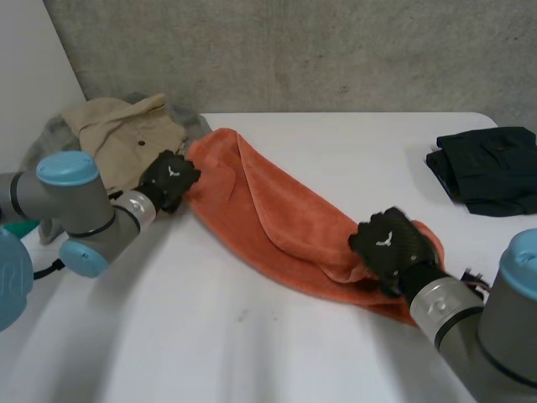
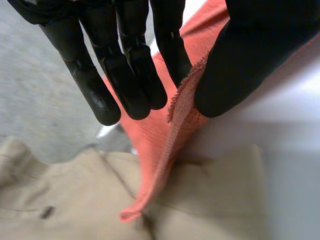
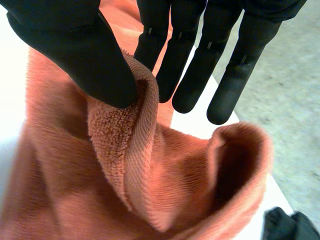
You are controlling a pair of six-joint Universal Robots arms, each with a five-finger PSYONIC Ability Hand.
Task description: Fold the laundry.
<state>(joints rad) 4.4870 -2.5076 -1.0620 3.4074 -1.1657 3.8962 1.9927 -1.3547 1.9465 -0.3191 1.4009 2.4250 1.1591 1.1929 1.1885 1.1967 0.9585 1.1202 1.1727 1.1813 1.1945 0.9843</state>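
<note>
As left hand (image 1: 170, 178), right hand (image 1: 388, 243) pinch towel (image 1: 268, 214)

No words or numbers to read anywhere here, just a small white mark (image 1: 174, 171) on the back of the black left hand (image 1: 166, 185) and another on the black right hand (image 1: 394, 252), possibly a maker's logo, too small to make out.

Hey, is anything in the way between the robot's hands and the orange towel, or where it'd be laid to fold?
Nothing stands between them: the left hand and the right hand each pinch an end of the orange towel. The white table in front is bare. Only the beige garment lies under the left end.
</note>
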